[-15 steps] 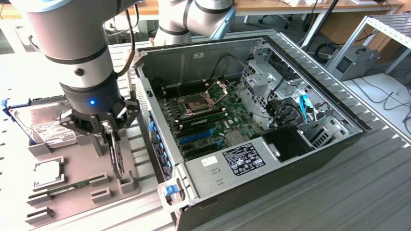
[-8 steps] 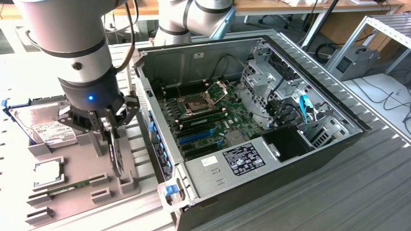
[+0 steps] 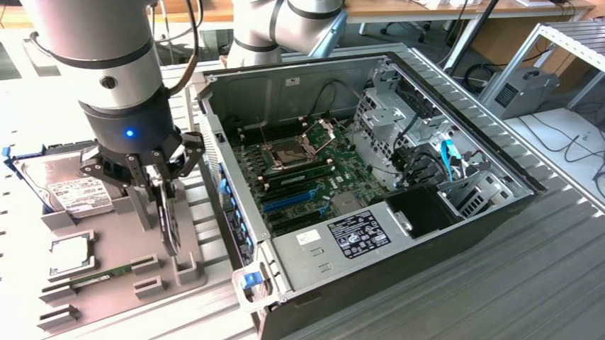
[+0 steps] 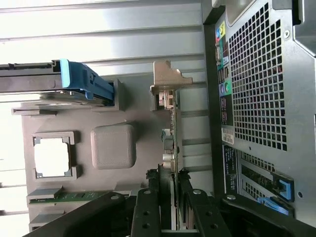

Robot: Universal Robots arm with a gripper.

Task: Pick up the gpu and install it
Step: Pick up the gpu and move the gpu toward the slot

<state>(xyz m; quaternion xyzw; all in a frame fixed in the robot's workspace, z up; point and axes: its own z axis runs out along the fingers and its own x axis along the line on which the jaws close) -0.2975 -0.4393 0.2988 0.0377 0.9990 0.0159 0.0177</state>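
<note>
At the exterior view's left, beside the open case (image 3: 283,95), gripper (image 3: 157,193) clamps narrow on the gpu (image 3: 171,225) held edgewise just above the grey tray (image 3: 118,244): pick step; further lifting likely needs a straight pull.

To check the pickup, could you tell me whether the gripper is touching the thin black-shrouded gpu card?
Yes: the wrist view shows the gripper straddling the gpu, fingers closed on it.

Arm (image 3: 104,64): thick silver-grey tube sections with black joint bands. Dark wrist collar with a lit blue lamp (image 3: 129,132). Black cable (image 3: 195,35) runs alongside. Pincer (image 3: 159,202): black linkage fingers (image 4: 146,217), small bolt heads showing.
</note>
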